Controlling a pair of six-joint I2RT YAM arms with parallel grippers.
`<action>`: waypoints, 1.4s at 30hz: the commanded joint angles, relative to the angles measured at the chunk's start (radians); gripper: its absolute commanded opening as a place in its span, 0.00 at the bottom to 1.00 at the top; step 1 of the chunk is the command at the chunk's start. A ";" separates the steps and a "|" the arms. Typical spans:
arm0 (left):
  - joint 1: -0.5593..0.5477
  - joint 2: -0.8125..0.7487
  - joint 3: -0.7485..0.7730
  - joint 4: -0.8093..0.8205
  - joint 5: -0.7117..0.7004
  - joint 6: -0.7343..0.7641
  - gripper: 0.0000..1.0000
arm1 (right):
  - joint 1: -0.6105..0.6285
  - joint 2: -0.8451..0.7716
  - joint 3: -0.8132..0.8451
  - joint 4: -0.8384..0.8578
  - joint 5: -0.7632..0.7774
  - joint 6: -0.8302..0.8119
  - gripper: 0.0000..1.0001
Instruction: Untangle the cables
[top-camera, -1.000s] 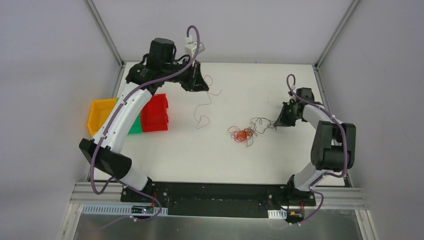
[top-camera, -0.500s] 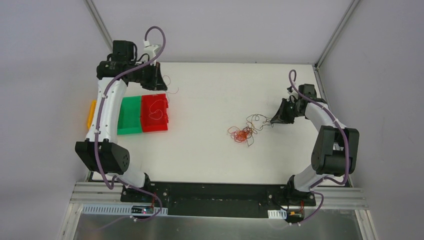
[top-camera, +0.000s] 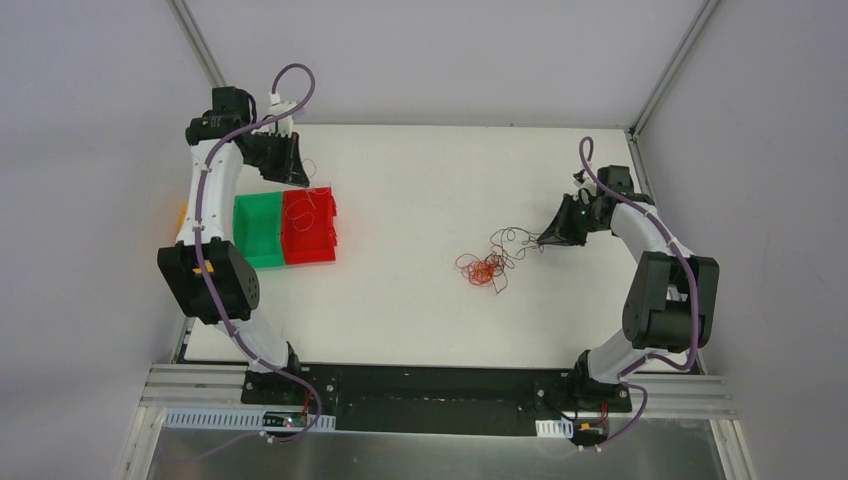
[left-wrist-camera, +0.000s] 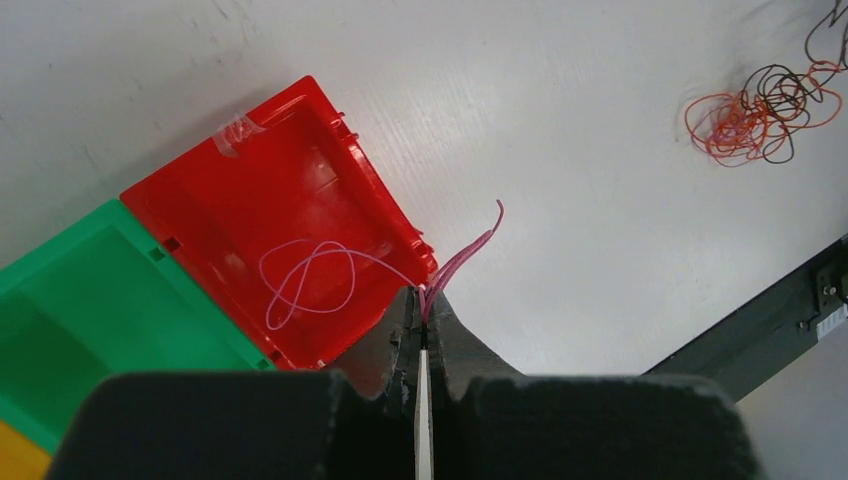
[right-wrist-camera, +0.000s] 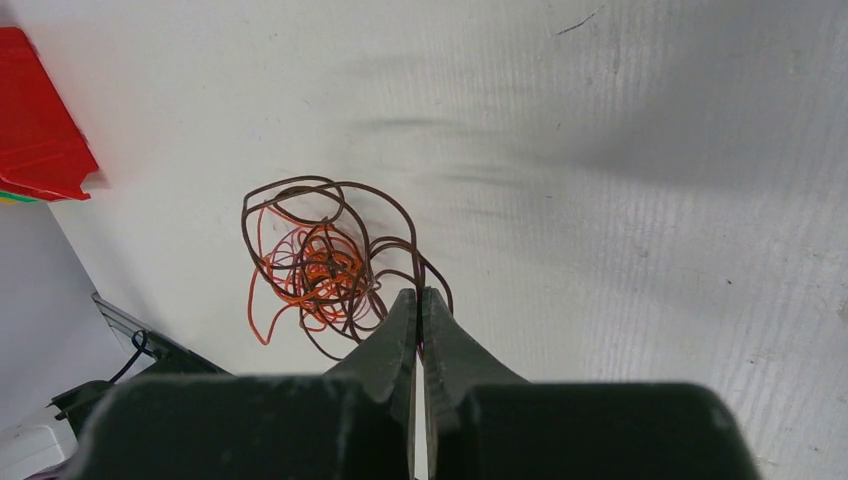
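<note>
Left gripper (left-wrist-camera: 422, 300): clenched on a red wire (left-wrist-camera: 468, 250), just over a corner of the red bin (left-wrist-camera: 200, 190).
Red wire: its loop hangs over the red bin.
Right gripper (right-wrist-camera: 418, 300): pinching a dark wire (right-wrist-camera: 300, 181) at the clump's edge.
Clump of wires (top-camera: 487, 265): orange and dark, on the table (top-camera: 420, 180), well apart from the bins.
Green bin (left-wrist-camera: 60, 300): touching the red bin.

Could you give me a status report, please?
Left gripper shut on one thin reddish wire, its loop over the red plastic bin. Right gripper shut on a dark brown strand of the orange-and-brown wire clump. Nothing blocking.
</note>
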 joint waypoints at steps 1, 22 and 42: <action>0.031 0.048 -0.015 0.039 -0.028 0.083 0.00 | 0.012 -0.028 0.046 -0.034 -0.042 0.012 0.00; -0.254 -0.016 -0.167 0.124 0.146 -0.034 0.71 | 0.106 -0.030 0.109 -0.021 -0.280 0.109 0.00; -0.730 0.347 -0.426 0.954 0.202 -0.759 0.70 | 0.049 0.049 0.046 -0.056 0.014 0.016 0.00</action>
